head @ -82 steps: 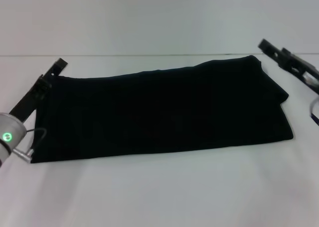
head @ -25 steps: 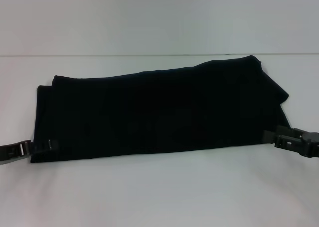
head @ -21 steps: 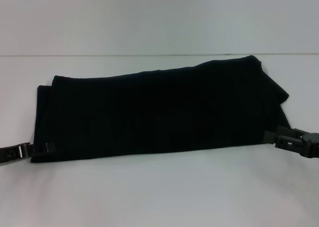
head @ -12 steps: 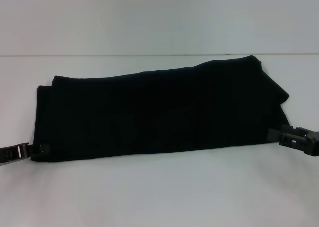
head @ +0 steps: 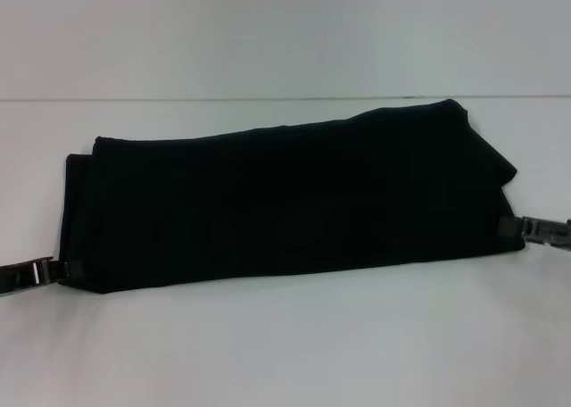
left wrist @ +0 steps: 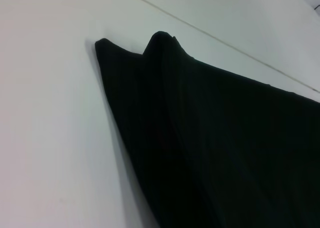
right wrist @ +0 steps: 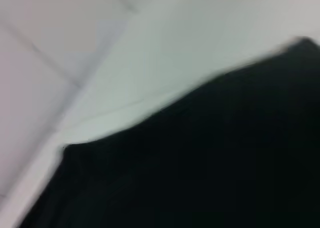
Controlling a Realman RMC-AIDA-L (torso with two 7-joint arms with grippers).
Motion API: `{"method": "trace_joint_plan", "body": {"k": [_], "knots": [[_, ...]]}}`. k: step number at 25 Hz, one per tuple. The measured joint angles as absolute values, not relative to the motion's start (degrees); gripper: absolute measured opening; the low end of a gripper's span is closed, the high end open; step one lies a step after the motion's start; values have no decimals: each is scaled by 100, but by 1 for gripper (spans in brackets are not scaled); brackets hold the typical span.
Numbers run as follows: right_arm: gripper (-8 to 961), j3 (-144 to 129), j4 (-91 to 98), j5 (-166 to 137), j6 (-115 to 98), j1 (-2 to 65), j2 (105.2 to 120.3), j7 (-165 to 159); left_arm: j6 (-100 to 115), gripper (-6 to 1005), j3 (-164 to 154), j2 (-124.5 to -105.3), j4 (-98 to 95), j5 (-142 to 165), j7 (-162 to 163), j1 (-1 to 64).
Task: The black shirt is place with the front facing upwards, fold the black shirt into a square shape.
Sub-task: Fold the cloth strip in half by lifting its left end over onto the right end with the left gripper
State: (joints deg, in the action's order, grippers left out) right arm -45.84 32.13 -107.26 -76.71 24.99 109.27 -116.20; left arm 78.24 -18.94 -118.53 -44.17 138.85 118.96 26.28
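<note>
The black shirt (head: 294, 202) lies on the white table as a long folded band running left to right, plain black side up. My left gripper (head: 68, 269) sits low at the band's near left corner, touching its edge. At the near right corner, my right gripper (head: 507, 227) reaches in from the right edge of the head view. Layered folds at one end of the black shirt (left wrist: 225, 148) fill the left wrist view. In the right wrist view the black shirt (right wrist: 200, 173) is seen close up and blurred. Neither wrist view shows its own gripper.
The white table (head: 285, 353) extends in front of the shirt and behind it to a thin seam line (head: 268, 98). Nothing else stands on it.
Since 3.3 s ago both arms have come from the shirt's far corners to its near corners. In the last second the right gripper drew back right and up; the left slid slightly left.
</note>
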Motion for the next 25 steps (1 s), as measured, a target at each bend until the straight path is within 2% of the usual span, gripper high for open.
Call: {"method": "trace_joint_plan", "body": {"k": [5,10,15,25], "knots": [[920,-4299,3668,-12611,-7666,3183,10781,-13815,7928,6,-1890,-11842,-4421,13826,11766,2644],[916,-3932,3751,-13893,-7765,3894,10894,-14255,7941,6,-1882,-11833,-4393,13810,11621,2675],[916,-4063,3704,-14074,-7708,4113,11008,-14349,7965,7,-1874,-11821,-4424,13759,11600,2679],[917,-4240,3643,-14218,-7201,4060,11007,-14349,8009,7,-1863,-11812,-4431,13685,11585,2715]]}}
